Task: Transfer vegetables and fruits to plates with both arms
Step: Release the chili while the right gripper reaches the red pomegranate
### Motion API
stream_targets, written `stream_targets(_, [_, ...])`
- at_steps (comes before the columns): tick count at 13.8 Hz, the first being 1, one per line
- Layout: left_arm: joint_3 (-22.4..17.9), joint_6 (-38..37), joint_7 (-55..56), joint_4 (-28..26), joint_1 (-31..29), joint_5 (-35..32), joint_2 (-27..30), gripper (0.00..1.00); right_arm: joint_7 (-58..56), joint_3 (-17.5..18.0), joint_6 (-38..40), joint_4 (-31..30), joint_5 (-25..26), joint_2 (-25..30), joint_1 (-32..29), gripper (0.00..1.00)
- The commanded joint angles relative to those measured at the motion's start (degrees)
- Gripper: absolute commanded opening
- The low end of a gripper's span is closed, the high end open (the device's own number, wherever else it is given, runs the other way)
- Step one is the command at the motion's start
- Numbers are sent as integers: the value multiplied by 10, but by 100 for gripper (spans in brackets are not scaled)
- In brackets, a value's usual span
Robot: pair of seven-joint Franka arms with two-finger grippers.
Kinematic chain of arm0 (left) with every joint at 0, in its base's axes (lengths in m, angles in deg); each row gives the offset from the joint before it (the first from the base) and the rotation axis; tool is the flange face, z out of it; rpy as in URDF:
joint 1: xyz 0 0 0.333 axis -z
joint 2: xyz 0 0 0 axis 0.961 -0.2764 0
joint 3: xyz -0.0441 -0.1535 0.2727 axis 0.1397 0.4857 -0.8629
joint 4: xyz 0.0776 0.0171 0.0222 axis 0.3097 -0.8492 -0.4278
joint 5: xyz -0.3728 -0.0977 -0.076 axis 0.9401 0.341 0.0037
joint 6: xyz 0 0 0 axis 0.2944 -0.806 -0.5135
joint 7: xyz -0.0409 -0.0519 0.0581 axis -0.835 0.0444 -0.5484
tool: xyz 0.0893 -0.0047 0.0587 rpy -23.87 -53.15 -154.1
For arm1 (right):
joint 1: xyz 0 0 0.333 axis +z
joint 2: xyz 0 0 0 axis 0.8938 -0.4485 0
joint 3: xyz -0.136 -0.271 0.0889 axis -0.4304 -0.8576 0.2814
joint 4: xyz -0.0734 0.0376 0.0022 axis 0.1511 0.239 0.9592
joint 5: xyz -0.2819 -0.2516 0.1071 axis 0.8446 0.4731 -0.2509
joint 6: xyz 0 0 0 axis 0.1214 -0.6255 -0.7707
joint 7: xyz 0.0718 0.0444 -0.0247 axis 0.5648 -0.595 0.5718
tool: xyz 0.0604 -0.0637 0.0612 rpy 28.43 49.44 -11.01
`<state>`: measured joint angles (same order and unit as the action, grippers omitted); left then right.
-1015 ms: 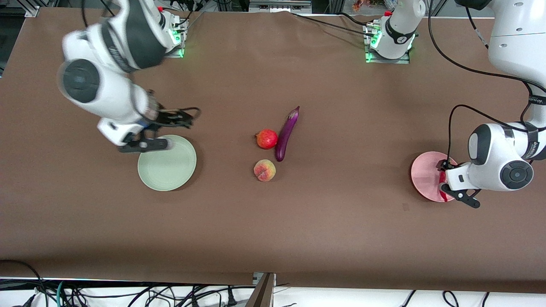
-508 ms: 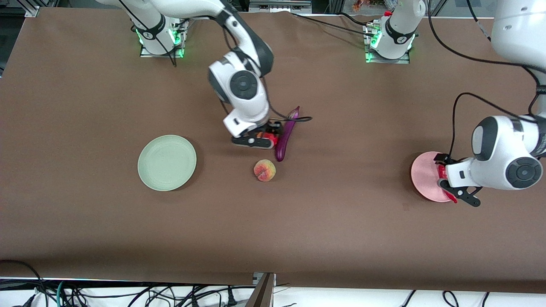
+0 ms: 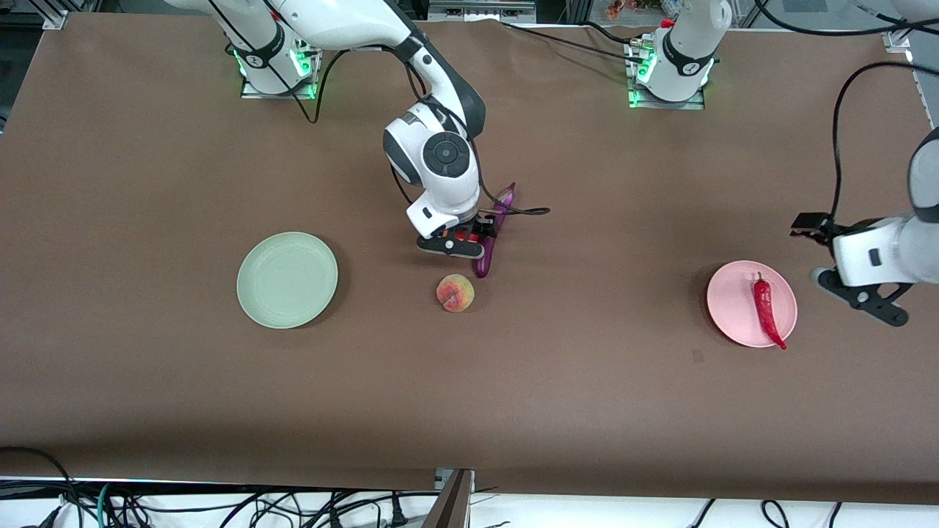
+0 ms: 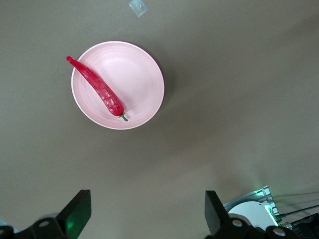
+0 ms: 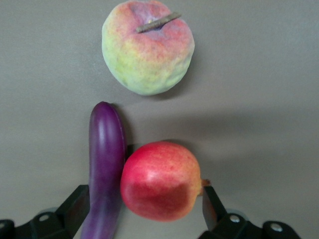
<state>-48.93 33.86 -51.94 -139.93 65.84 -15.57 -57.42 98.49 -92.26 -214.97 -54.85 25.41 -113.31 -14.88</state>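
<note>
No text, label, brand name, number or sign can be read on anything here.

Both arms are glossy white shells with dark grey joint rings. The right arm (image 3: 433,158) carries a round grey cap on its wrist, ringed with small screws, and a black cable looping out toward 3 o'clock. The left arm (image 3: 891,253) trails a long black cable arching up toward 12 o'clock. Each base (image 3: 671,62) has a black band and green lights — the fingers (image 4: 217,216) are matte black.
</note>
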Motion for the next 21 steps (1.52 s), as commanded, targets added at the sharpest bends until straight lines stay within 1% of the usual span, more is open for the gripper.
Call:
stream_targets(1, [1, -52, -5, 56, 4, 9, -13, 100, 5, -2, -3, 7, 17, -7, 5, 100])
stream_targets(2, [8, -51, -7, 57, 5, 14, -13, 100, 12, -2, -4, 7, 18, -10, 6, 100])
stream_targets(3, [19, -47, -6, 64, 2, 36, -12, 100, 25, -2, -6, 6, 19, -16, 9, 100])
stream_targets(4, [20, -41, -3, 96, 1, 59, -14, 100, 30, -3, -7, 5, 28, -24, 16, 100])
stream_targets(5, [19, -40, -2, 114, 3, 62, -14, 100, 40, -3, -7, 5, 38, -27, 18, 100])
stream_targets(7, [19, -42, 10, 110, 3, 63, -14, 100, 54, -2, -7, 5, 42, -34, 17, 100])
stream_targets(8, [20, -41, 28, 111, 6, 65, -14, 100, 54, -2, -4, 5, 42, -34, 15, 94])
stream_targets(10, [23, -43, 53, 113, 16, 65, -14, 100, 47, -3, -1, 5, 42, -31, 12, 55])
stream_targets(11, [23, -44, 55, 113, 17, 62, -14, 100, 47, -3, 0, 5, 42, -31, 11, 38])
stream_targets(12, [23, -46, 55, 113, 17, 65, -14, 100, 49, -3, 4, 5, 42, -31, 11, 24])
stream_targets(13, [23, -46, 55, 113, 17, 66, -14, 100, 44, -7, 17, 5, 42, -26, 10, 20])
stream_targets(14, [23, -46, 55, 113, 17, 66, -14, 100, 35, -23, 45, 5, 43, -11, 10, 20])
stream_targets(15, [23, -46, 55, 113, 17, 66, -14, 100, -1, -33, 86, 7, 43, 5, 10, 20])
stream_targets(18, [23, -46, 62, 112, 18, 67, -14, 100, -125, -95, 199, 7, 35, 53, 8, 20])
stream_targets(20, [32, -47, 76, 112, 18, 74, -14, 100, -196, -132, 232, 3, 35, 64, 7, 20])
stream_targets(21, [37, -59, 90, 111, 20, 73, -12, 100, -235, -155, 240, 1, 35, 66, 7, 20])
